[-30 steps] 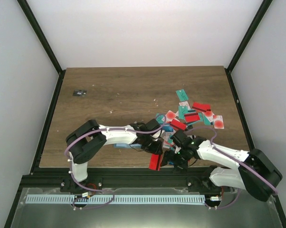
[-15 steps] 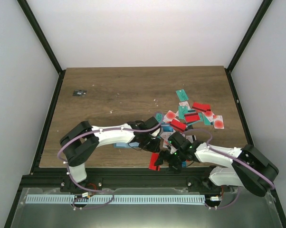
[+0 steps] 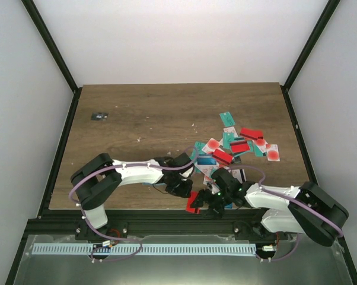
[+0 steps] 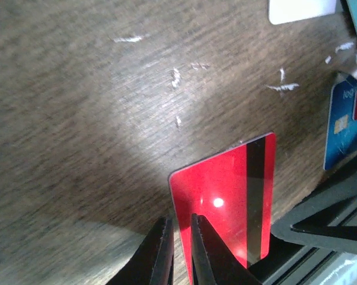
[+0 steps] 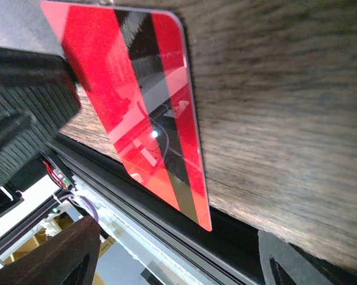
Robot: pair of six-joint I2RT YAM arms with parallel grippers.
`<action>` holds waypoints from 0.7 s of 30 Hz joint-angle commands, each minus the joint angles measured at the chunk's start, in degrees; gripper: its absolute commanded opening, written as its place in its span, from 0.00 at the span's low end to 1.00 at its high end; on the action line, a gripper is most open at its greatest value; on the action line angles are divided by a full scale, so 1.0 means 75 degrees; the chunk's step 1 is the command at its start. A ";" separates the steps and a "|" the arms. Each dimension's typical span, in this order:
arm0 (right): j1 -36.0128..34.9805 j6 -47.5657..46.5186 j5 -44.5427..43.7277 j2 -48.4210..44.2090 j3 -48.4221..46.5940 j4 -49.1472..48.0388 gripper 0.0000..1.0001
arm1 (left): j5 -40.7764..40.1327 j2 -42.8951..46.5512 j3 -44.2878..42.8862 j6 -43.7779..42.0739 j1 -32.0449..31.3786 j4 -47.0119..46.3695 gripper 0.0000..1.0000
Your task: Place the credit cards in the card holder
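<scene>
Pinching red card (image 4: pixel 226 190) edge, left pincer (image 4: pixel 178 218) hides card's lower corner.

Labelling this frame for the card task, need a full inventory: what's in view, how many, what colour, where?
Brown wooden table: one, floor of the enclosure.
Thin plastic credit cards: many, overlapping, no exact count; teal, red, white with red marks, blue; heap right of centre.
Red plastic card with a black stripe: one, at the table's near edge, overhanging it.
Flat teal-blue card holder: one, only a sliver shows under the left arm.
Small dark object: one, far left, alone.
Left claw: black, shut on the red card's edge.
Right claw: black, open, beside the same card, holding nothing.
</scene>
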State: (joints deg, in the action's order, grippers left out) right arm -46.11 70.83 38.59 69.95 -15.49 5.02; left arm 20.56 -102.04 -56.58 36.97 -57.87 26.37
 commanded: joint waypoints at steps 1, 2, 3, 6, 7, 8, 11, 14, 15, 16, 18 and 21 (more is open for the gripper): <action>-0.0028 -0.0138 -0.0617 0.0427 0.0308 -0.1174 0.73 | 0.0428 -0.0141 0.0510 0.0163 -0.0122 -0.0317 0.11; -0.0028 -0.0130 -0.0647 0.0484 0.0326 -0.1275 0.72 | 0.0515 -0.0166 0.0560 0.0195 -0.0151 -0.0415 0.11; -0.0028 -0.0119 -0.0670 0.0548 0.0349 -0.1385 0.69 | 0.0597 -0.0192 0.0597 0.0226 -0.0176 -0.0495 0.11; -0.0028 -0.0079 -0.0702 0.0832 0.0410 -0.1807 0.64 | 0.0793 -0.0292 0.0643 0.0267 -0.0218 -0.0670 0.11; -0.0028 -0.0074 -0.0698 0.0965 0.0431 -0.1970 0.62 | 0.0833 -0.0318 0.0647 0.0273 -0.0234 -0.0695 0.11; -0.0028 -0.0071 -0.0666 0.1087 0.0460 -0.2137 0.60 | 0.0863 -0.0348 0.0670 0.0279 -0.0235 -0.0711 0.11; -0.0028 -0.0057 -0.0561 0.1432 0.0494 -0.2510 0.52 | 0.0910 -0.0375 0.0715 0.0291 -0.0240 -0.0747 0.11; -0.0028 -0.0077 -0.0558 0.1476 0.0474 -0.2577 0.44 | 0.1014 -0.0364 0.0816 0.0362 -0.0232 -0.0885 0.10; -0.0028 -0.0105 -0.0586 0.1423 0.0446 -0.2504 0.41 | 0.1045 -0.0355 0.0858 0.0364 -0.0239 -0.0936 0.11; -0.0028 -0.0139 -0.0644 0.1349 0.0405 -0.2388 0.37 | 0.1084 -0.0348 0.0898 0.0363 -0.0234 -0.0998 0.10; -0.0028 -0.0226 -0.0759 0.1160 0.0286 -0.2107 0.31 | 0.1141 -0.0310 0.0972 0.0472 -0.0231 -0.1096 0.11; -0.0016 -0.0348 -0.0935 0.0852 0.0135 -0.1651 0.27 | 0.1200 -0.0231 0.1024 0.0631 -0.0234 -0.1203 0.10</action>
State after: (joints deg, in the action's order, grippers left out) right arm -46.74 68.16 41.43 76.49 -13.37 -11.14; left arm 28.16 -101.84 -51.66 40.01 -58.22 15.46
